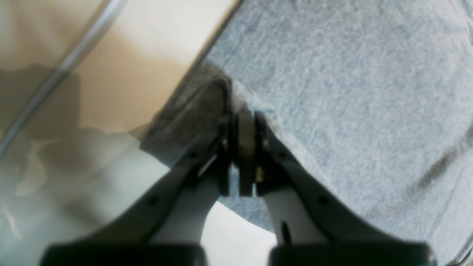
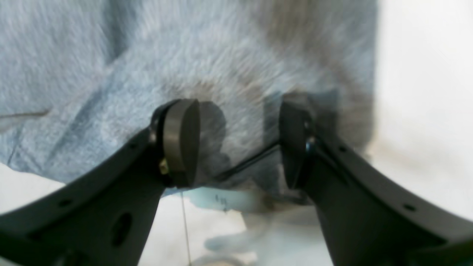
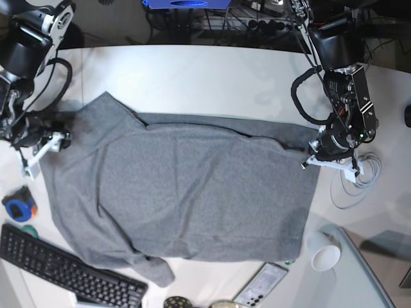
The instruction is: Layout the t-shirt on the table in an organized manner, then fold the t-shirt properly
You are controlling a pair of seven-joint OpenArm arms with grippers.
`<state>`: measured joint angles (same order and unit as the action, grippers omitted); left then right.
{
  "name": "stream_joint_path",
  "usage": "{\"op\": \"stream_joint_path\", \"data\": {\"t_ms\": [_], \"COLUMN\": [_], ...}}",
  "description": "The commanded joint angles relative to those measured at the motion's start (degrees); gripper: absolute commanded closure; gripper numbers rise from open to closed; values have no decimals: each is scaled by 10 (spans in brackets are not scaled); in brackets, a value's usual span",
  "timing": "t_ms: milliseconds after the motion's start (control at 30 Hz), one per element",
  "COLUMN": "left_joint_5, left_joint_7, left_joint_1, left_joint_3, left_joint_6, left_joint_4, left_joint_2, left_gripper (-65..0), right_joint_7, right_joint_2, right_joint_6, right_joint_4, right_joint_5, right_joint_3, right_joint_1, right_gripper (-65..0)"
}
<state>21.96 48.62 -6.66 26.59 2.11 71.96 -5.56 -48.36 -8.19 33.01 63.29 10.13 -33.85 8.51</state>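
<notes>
The heather-grey t-shirt (image 3: 186, 192) lies spread over the white table (image 3: 192, 77), with one sleeve folded under at the near left. In the base view my left gripper (image 3: 313, 156) sits at the shirt's right edge. The left wrist view shows that gripper (image 1: 245, 122) shut, a raised dark fold of the t-shirt (image 1: 351, 92) pinched at its tips. My right gripper (image 3: 58, 138) is at the shirt's left edge. Seen from the right wrist, the right gripper (image 2: 236, 144) is open, pads wide apart just over the t-shirt (image 2: 184, 55) near its border.
A black keyboard (image 3: 64, 273) and a blue roll (image 3: 19, 206) lie at the near left. A phone (image 3: 260, 285), a white cup (image 3: 325, 256) and a glass panel (image 3: 372, 269) sit near right. A coiled white cable (image 3: 353, 186) lies beside the left arm.
</notes>
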Motion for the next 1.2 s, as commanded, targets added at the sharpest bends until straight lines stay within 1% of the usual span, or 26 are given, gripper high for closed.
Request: {"op": "stream_joint_path", "data": {"t_ms": [0,33,67,233,400,500,567,800,1167], "left_joint_5": [4,3,3,2,2,2,1,1,1], "left_joint_7": [-8,-8,-8,-8,-8,-8,-8,-8,-8], "left_joint_1": [-9,-9,-9,-9,-9,-9,-9,-9,-9], "left_joint_3": [1,1,1,1,1,1,1,0,-3], "left_joint_6": [0,0,0,0,0,0,0,0,0], "left_joint_4": [9,9,9,9,9,9,9,9,9], "left_joint_2": [-6,-6,-6,-6,-6,-6,-6,-7,-7], "left_gripper": [0,0,0,0,0,0,0,0,0], "right_joint_7": [15,21,22,21,18,15,16,16,16], "right_joint_2": [-9,-9,-9,-9,-8,-8,-8,-8,-6], "right_joint_6": [-12,-23,-26,-27,-33,-61,-68,-71,-71], "right_joint_4": [5,1,1,8,66,72,71,32,32], "right_joint_5": [6,6,6,6,6,6,6,6,6], "right_joint_3": [0,0,0,0,0,0,0,-2,0], "right_joint_1": [12,11,10,10,1,0,-1,-1,-1], "right_gripper": [-321,-321,-321,-321,-321,-326,-327,-327,-323]}}
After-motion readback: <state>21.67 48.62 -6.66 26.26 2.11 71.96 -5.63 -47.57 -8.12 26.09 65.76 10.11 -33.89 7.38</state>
